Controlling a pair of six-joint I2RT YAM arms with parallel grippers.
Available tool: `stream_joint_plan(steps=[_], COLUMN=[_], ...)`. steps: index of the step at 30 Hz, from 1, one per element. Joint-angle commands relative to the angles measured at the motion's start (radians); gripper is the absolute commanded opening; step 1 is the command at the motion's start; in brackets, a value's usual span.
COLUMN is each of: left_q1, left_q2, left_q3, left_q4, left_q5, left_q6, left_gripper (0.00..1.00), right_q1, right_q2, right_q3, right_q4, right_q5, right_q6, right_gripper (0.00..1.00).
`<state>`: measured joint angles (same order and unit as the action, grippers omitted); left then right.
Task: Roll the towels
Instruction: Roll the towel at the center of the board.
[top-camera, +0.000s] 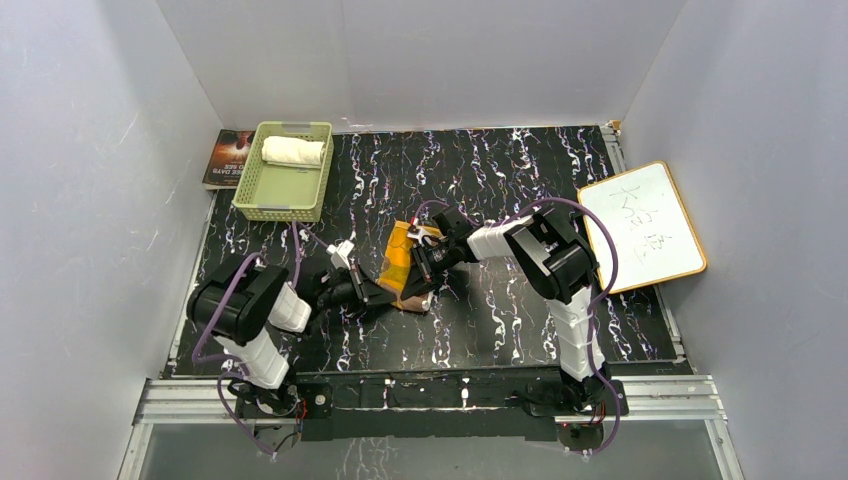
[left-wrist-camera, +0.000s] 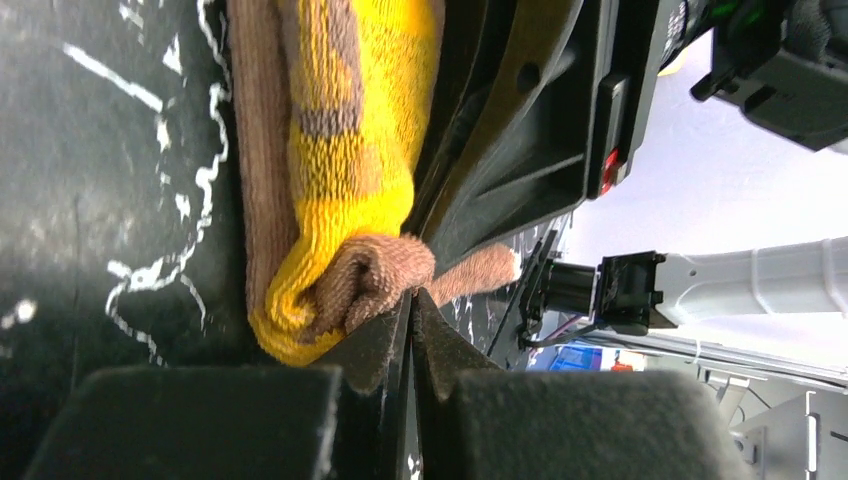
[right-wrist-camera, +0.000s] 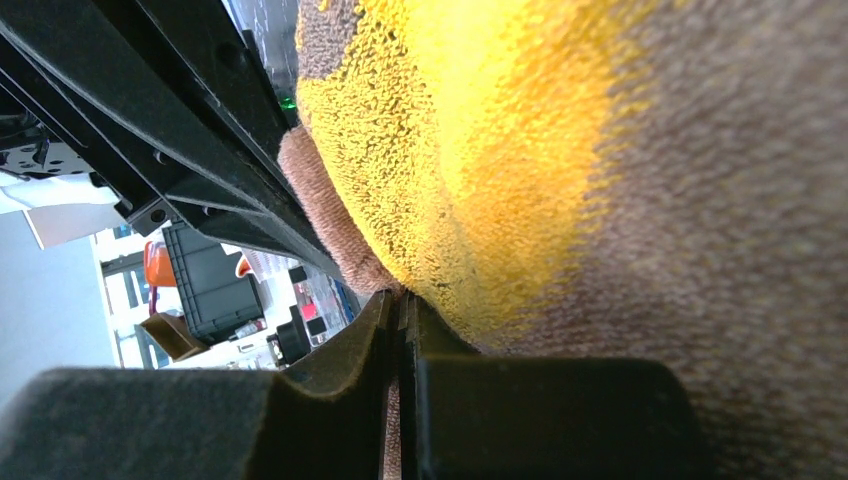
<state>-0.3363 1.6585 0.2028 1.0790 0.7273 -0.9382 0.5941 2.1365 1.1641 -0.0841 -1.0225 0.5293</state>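
Left wrist view: we see the left gripper (left-wrist-camera: 412, 300) closed, its jaws pinching a folded corner of the brown towel (left-wrist-camera: 340, 150). The right gripper (right-wrist-camera: 402, 300) is closed on the same cloth. This towel lies mid-table between both arms, its long axis running away from the bases. At far left, the green basket (top-camera: 282, 207) holds the cream towel (top-camera: 293, 152), rolled.

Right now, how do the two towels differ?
The cream towel is plain; the brown towel has yellow patches. The cream towel lies rolled in the green basket; the brown towel is on the table, pinched by the left gripper and right gripper. Both are small cloths.
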Motion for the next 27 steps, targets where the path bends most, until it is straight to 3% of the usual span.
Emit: stream_joint_plan(steps=[1, 5, 17, 27], left_q1=[-0.003, -0.003, -0.006, -0.010], left_q2=[0.075, 0.074, -0.280, -0.195], left_q3=[0.042, 0.043, 0.099, 0.113], left_q4=[0.262, 0.249, -0.256, -0.133], left_q5=[0.001, -0.027, -0.144, -0.091], left_q6=[-0.071, -0.072, 0.127, 0.025], left_gripper=[0.00, 0.00, 0.00, 0.00], right_q1=[-0.005, -0.007, -0.007, -0.007], right_q2=[0.040, 0.042, 0.073, 0.083], right_q3=[-0.029, -0.036, -0.010, -0.004], right_q4=[-0.060, -0.057, -0.063, -0.072], right_q5=[0.187, 0.190, 0.187, 0.190], right_q6=[-0.067, -0.071, -0.080, -0.087], right_gripper=[0.00, 0.00, 0.00, 0.00])
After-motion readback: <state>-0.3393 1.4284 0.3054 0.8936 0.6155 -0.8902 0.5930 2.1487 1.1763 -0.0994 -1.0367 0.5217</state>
